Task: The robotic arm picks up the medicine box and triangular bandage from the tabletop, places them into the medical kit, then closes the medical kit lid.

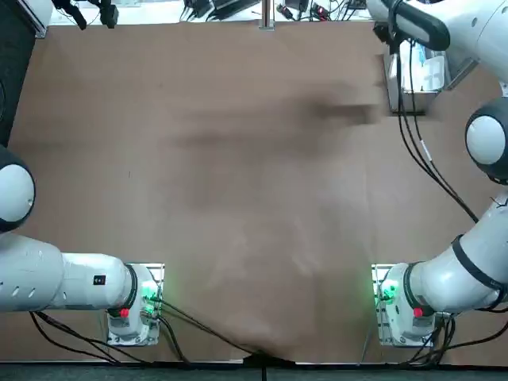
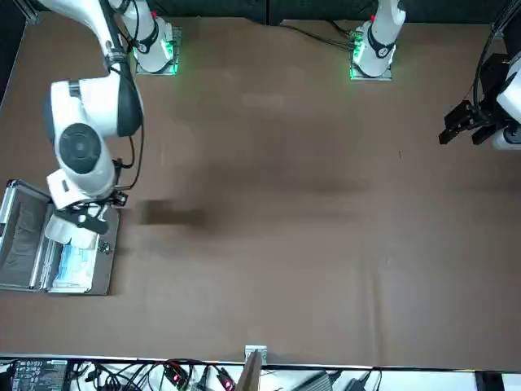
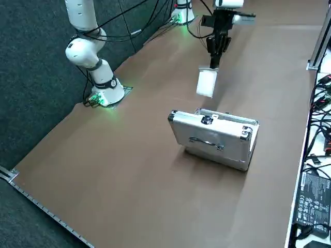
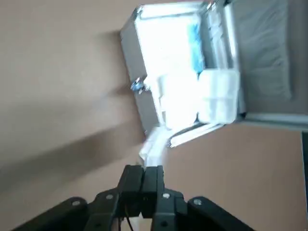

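White packet (image 3: 207, 82) beside silver case (image 3: 214, 137)

my working arm (image 2: 98, 122) white with dark bands, its right gripper (image 4: 144, 192) black, my case (image 3: 214, 139) silver, the tabletop (image 3: 155, 170) plain brown

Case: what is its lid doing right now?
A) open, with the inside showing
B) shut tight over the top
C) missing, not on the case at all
A: the lid is swung open at the side of the case, so you can see inside, while the right gripper hangs near it, its fingers shut on a white packet.
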